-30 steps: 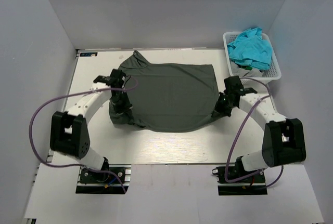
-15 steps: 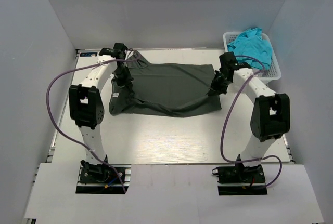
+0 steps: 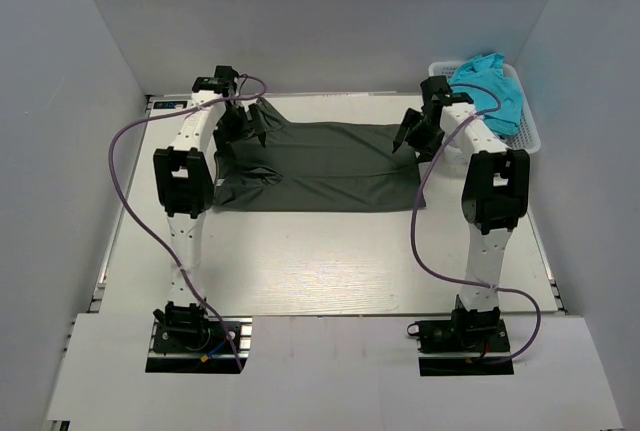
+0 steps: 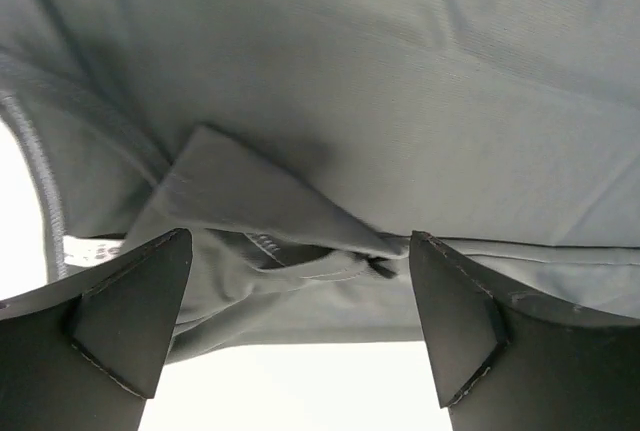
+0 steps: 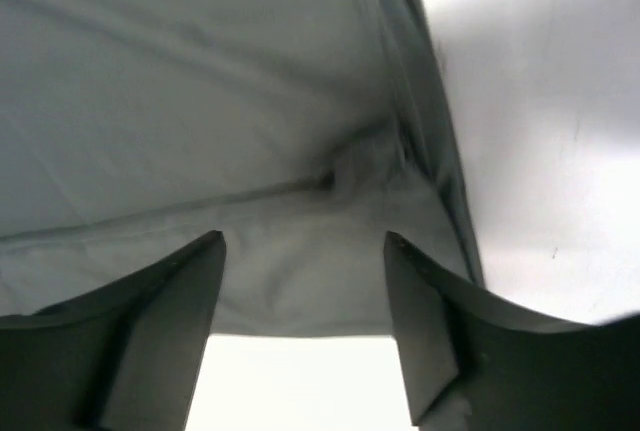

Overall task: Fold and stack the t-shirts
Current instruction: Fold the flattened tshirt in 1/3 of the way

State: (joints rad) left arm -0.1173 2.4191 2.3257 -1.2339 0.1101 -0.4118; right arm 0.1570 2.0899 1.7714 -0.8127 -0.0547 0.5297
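The dark charcoal-grey t-shirt [image 3: 320, 166] lies folded over on itself across the far half of the table. My left gripper [image 3: 248, 126] hangs open just over its far-left corner. In the left wrist view the left gripper [image 4: 300, 241] has only crumpled cloth [image 4: 400, 101] below its spread fingers, nothing pinched. My right gripper [image 3: 408, 137] is open at the shirt's far-right corner. The right wrist view shows the right gripper [image 5: 303, 241] with its jaws apart over the hem [image 5: 200, 101]. A turquoise-blue t-shirt [image 3: 488, 89] sits bunched in the basket.
The white lattice basket [image 3: 528, 136] stands at the back right, close beside the right arm. Grey walls enclose the table on three sides. Bare white tabletop [image 3: 320, 261] stretches from the shirt to the arm bases.
Both arms swung the shirt's near edge only partway back, folding a narrow flap along the near side. Both grippers then opened and let the cloth go.
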